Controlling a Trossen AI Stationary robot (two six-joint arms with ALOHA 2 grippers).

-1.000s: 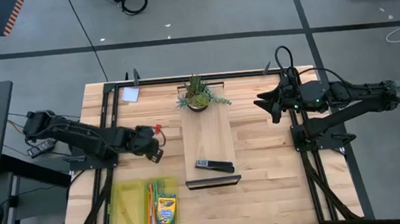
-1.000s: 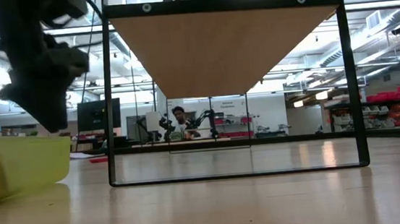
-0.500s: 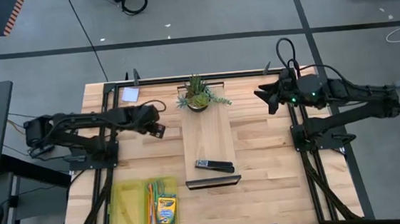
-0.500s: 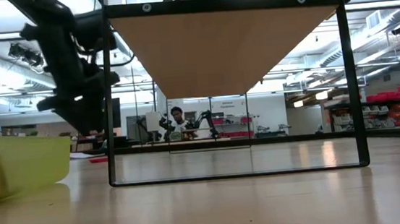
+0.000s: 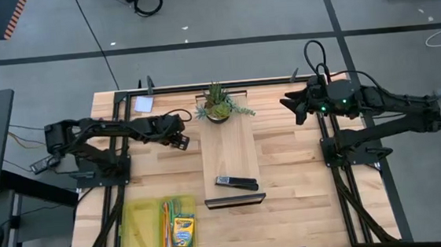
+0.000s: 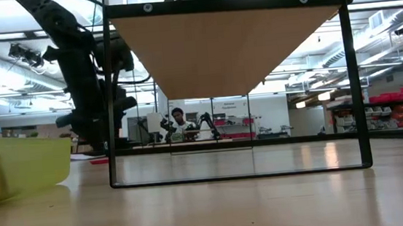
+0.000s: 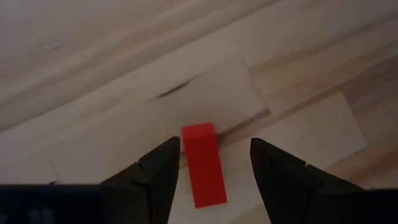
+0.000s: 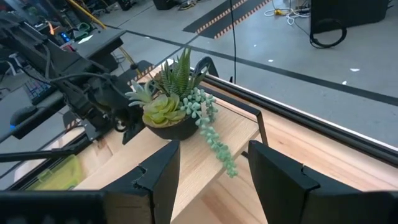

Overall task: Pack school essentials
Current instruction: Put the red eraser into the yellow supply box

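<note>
with its fingers spread to either side of the tiny red eraser, the left gripper hangs low over the table near its far left part, beside the raised wooden board; the block lies flat on the wood between the fingers, seemingly in light contact with one of them and not clamped, so the pose reads as lining up for a pinch. the right gripper waits above the table's far right side, fingers apart and holding nothing, facing the small potted plant, which is not to be packed. the yellow tray sits at the near left edge and already contains the crayon box and pens, probably because it is the packing container. a black bar-shaped object rests on the board, apart from both grippers. the note pad lies at the far left corner, not yet packed.
</note>
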